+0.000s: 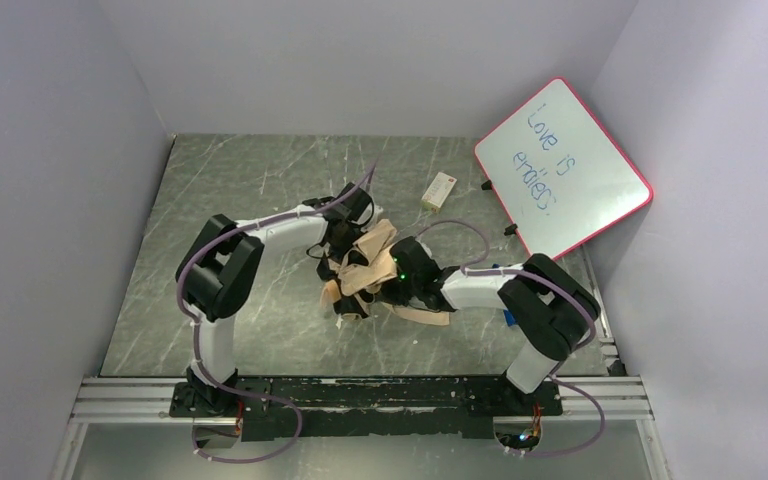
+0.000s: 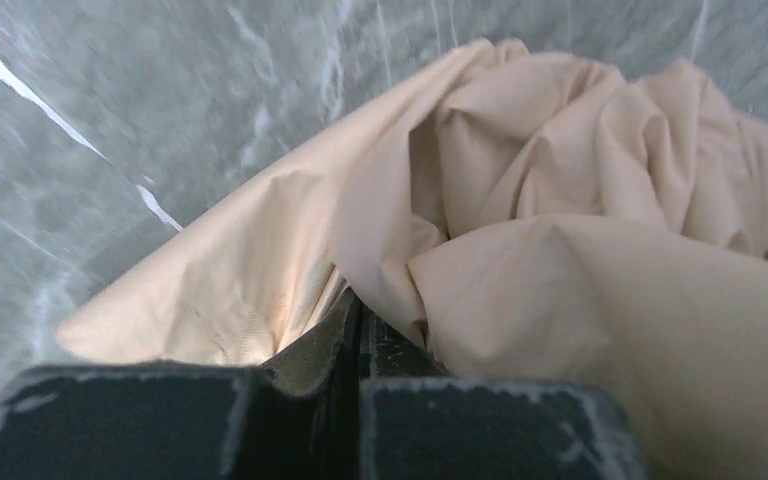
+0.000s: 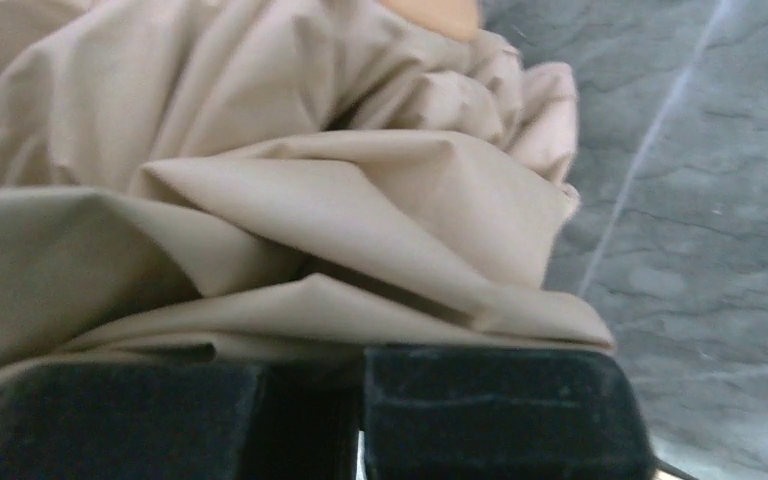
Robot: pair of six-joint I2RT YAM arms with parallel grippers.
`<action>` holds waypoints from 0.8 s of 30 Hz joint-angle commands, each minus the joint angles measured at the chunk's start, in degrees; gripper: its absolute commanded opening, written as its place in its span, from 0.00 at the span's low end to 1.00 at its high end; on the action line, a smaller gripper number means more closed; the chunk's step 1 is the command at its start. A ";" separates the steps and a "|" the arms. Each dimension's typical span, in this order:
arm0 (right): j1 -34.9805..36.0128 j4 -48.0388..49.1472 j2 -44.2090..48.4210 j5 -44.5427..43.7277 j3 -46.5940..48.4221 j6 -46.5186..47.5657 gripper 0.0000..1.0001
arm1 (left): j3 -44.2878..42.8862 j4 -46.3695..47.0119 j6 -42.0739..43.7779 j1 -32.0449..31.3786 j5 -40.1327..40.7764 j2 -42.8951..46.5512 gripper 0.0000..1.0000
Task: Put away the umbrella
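Gathering the canopy is the step in hand, I judge: at the bundle's 4 o'clock the right gripper sits closed under tan folds, the crumpled umbrella lies mid-worktop with its long axis roughly 7-to-1 o'clock, and at 11 o'clock the left gripper pinches fabric; next, the loose cloth needs wrapping tight.

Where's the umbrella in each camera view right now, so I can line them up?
Top external: the umbrella lies crumpled near the picture's centre.
Left wrist: the umbrella fills centre and right.
Right wrist: the umbrella fills left and centre.
Shared landmark: grey marbled tabletop.
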State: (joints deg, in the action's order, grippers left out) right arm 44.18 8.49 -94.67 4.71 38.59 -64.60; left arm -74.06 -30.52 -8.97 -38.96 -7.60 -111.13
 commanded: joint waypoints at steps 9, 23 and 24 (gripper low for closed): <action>2.55 1.78 9.59 -1.41 -2.14 9.77 0.05 | -13.47 -3.33 1.78 3.70 4.89 -1.48 0.12; 2.66 -29.44 34.70 -11.87 -3.45 20.45 0.31 | -1.39 -0.01 -2.03 13.46 12.00 19.94 0.12; 2.66 -31.53 34.95 -13.64 -2.30 21.07 0.37 | 1.30 0.48 -2.28 13.47 11.75 21.99 0.11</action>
State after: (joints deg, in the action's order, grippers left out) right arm 46.63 -10.26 -61.78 0.89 32.47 -47.33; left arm -79.96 -31.88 -8.91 -25.67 1.93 -96.60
